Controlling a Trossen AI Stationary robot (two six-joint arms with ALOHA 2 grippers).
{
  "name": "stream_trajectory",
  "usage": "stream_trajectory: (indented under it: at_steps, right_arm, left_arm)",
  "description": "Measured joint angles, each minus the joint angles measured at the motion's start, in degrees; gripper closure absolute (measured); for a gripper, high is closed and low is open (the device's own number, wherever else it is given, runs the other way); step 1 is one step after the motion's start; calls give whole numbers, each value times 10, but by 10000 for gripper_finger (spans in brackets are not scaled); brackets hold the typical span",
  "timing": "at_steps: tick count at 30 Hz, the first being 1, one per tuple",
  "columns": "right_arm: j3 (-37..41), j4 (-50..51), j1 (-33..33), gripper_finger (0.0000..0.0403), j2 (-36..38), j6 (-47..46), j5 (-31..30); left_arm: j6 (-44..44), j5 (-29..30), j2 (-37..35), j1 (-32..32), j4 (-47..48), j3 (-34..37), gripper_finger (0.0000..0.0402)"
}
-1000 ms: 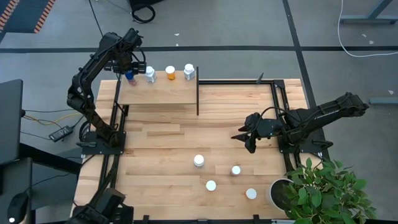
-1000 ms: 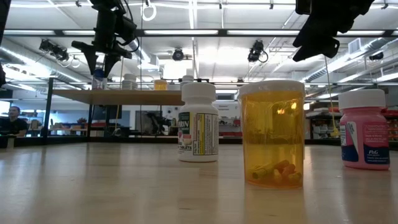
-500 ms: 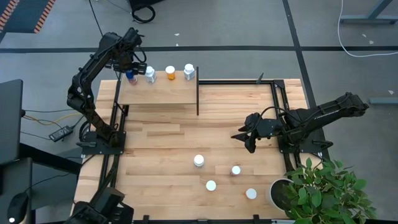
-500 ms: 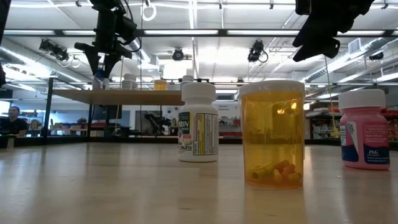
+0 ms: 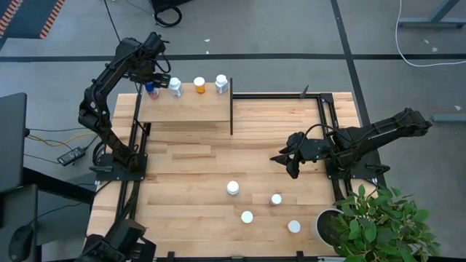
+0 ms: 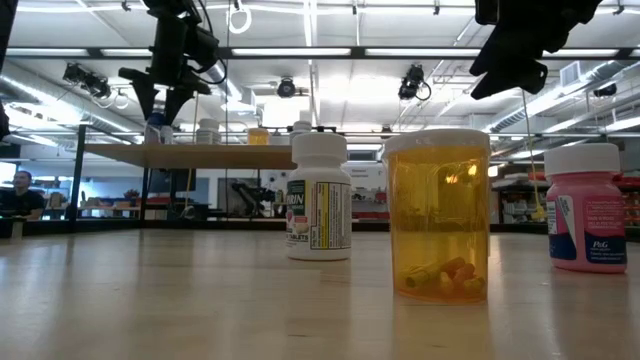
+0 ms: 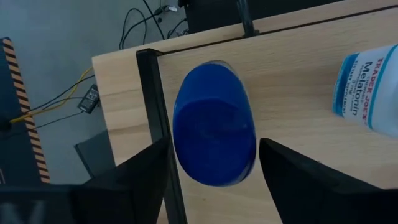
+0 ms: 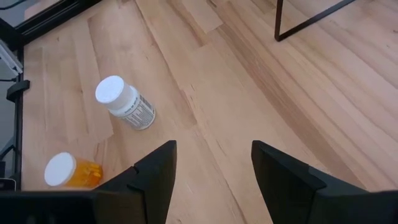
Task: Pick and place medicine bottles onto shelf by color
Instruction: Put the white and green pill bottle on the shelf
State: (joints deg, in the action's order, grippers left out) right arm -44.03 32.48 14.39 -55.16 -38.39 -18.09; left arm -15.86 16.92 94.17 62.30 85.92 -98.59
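The blue-capped bottle (image 7: 214, 123) stands at the shelf (image 5: 186, 109) corner edge, between the left gripper (image 7: 214, 168)'s spread fingers, ungripped; the right gripper (image 8: 212, 163) hovers wide, empty.

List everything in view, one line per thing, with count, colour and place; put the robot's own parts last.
Shelf: one, light wood on a black frame, far left corner of the table.
Bottles on the shelf: four along its far edge; blue-capped bottle, white melatonin bottle, orange bottle, white bottle.
Bottles on the table: four white-capped, near right area; white labelled bottle, pink bottle, orange vial, another whose body does not show.
Plant: one, green, near right corner.
Person: one, seated far back in the room.
Left gripper: dark, jaws astride the blue-capped bottle.
Right gripper: dark, jaws open and empty, above the table's right half.
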Motion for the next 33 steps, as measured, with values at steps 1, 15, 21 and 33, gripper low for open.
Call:
stream_trajectory:
  at_steps: [1, 15, 21, 33]
  right_arm:
    - [0, 0, 0, 187, 0, 0, -2]
    - [0, 0, 0, 187, 0, -24, -10]
    - [0, 0, 0, 187, 0, -46, -10]
    - [0, -38, 0, 187, 0, -26, 20]
  left_arm:
    - [0, 0, 0, 0, 0, 0, 147]
    - [5, 0, -11, -8, 4, 0, 136]
    - [5, -1, -19, -29, 35, -41, 129]
    - [-47, -69, -63, -194, 40, -240, 136]
